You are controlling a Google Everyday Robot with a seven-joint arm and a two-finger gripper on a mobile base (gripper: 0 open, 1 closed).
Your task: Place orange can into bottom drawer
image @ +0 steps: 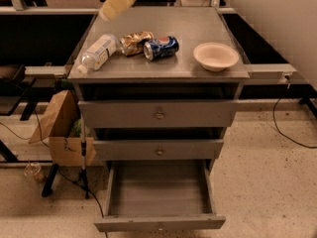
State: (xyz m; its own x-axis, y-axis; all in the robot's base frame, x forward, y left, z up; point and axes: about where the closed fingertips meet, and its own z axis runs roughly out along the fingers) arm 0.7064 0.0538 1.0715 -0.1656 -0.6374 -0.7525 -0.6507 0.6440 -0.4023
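Observation:
The orange can [134, 42] lies on its side on the cabinet top, between a clear plastic bottle [98, 53] and a blue Pepsi can [161, 47], and touches both. The bottom drawer [158, 223] is pulled out and empty. My gripper [116, 1], a pale yellow part, hangs above the back left of the cabinet top, up and behind the orange can, apart from it and holding nothing visible. A broad white part of my arm [277, 19] fills the upper right.
A cream bowl [216, 56] sits on the right of the cabinet top [198, 26]. The two knobbed drawers [158, 114] above stand slightly out. A cardboard box [59, 128] and a stand with cables are on the floor at left. A cable runs along the floor at right.

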